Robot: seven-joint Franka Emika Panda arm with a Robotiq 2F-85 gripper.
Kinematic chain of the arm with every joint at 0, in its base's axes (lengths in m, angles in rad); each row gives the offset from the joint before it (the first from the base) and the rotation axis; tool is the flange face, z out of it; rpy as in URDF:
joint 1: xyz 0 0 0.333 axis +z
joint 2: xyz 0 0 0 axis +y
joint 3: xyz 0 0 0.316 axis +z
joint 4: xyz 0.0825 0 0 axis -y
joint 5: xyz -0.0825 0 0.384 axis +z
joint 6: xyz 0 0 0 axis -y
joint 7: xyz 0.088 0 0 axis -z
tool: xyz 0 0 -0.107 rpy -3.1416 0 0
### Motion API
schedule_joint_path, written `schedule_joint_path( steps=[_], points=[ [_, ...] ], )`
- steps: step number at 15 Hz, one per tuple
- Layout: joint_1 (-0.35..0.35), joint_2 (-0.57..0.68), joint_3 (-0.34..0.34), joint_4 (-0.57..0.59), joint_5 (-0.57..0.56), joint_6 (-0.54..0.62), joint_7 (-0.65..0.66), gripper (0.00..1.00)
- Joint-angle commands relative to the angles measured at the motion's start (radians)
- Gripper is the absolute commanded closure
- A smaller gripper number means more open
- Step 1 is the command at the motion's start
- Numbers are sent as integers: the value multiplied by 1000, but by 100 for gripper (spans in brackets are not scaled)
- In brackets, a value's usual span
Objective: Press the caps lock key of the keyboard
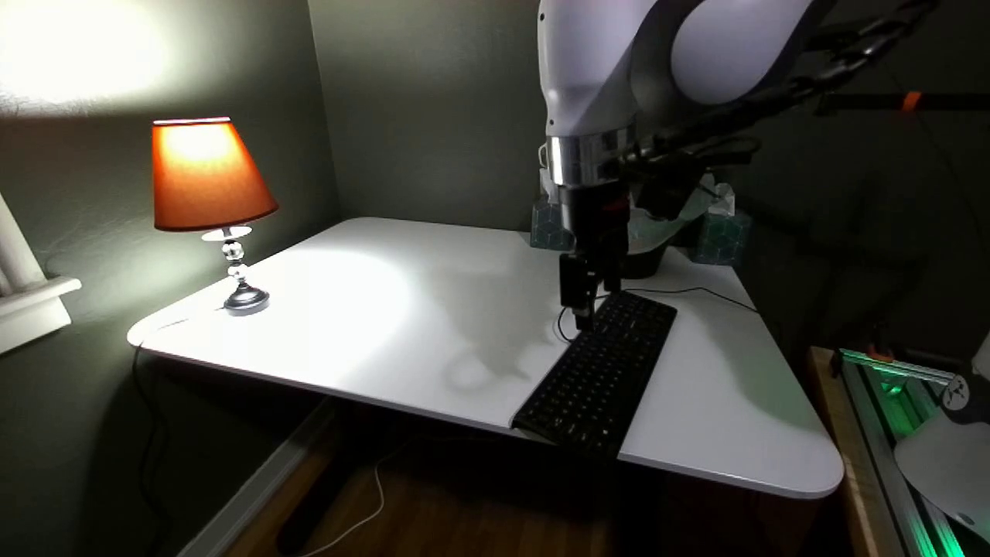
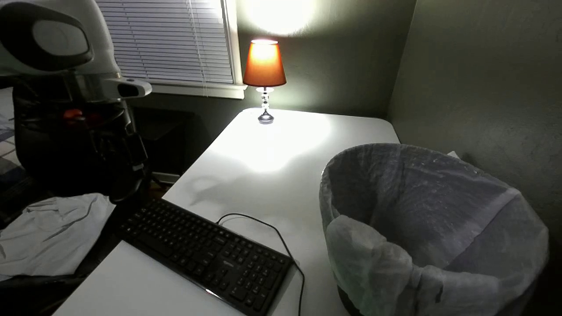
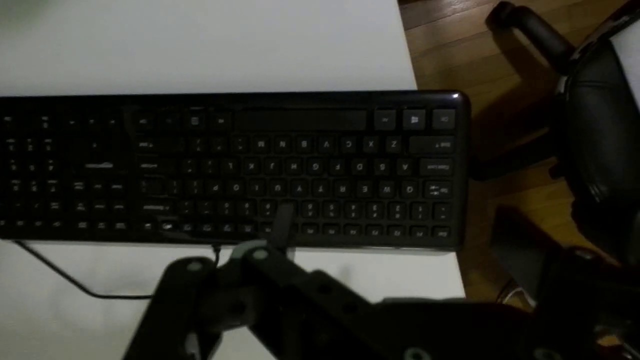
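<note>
The black keyboard (image 1: pixel 603 371) lies on the white table, and it also shows in an exterior view (image 2: pixel 210 250) and in the wrist view (image 3: pixel 300 120). In the wrist view its letters stand upside down. The caps lock key (image 3: pixel 436 167) is at its right end, beside the A key, and nothing covers it. My gripper (image 1: pixel 599 303) is open and empty above the keyboard's back edge. In the wrist view the gripper (image 3: pixel 395 215) has one finger over the number row and the other past the keyboard's right end. The exact height above the keys is hard to tell.
The keyboard end slightly overhangs the table edge (image 3: pixel 435 170). A black chair (image 3: pixel 600 130) stands beyond it. A lined trash bin (image 2: pixel 430 210) stands on the table. A lit orange lamp (image 1: pixel 209 178) stands at the far side. The keyboard cable (image 2: pixel 281 237) curves over the table.
</note>
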Motion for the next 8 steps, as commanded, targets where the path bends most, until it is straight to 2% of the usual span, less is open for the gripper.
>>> schedule_joint_path(
  steps=[1, 3, 4, 8],
  points=[
    [42, 116, -12, 35, 57, 47, 17, 0],
    [52, 156, -17, 43, 79, 68, 25, 0],
    [56, 175, -18, 49, 79, 75, 29, 17],
    [69, 240, -26, 75, 96, 92, 39, 51]
  ],
)
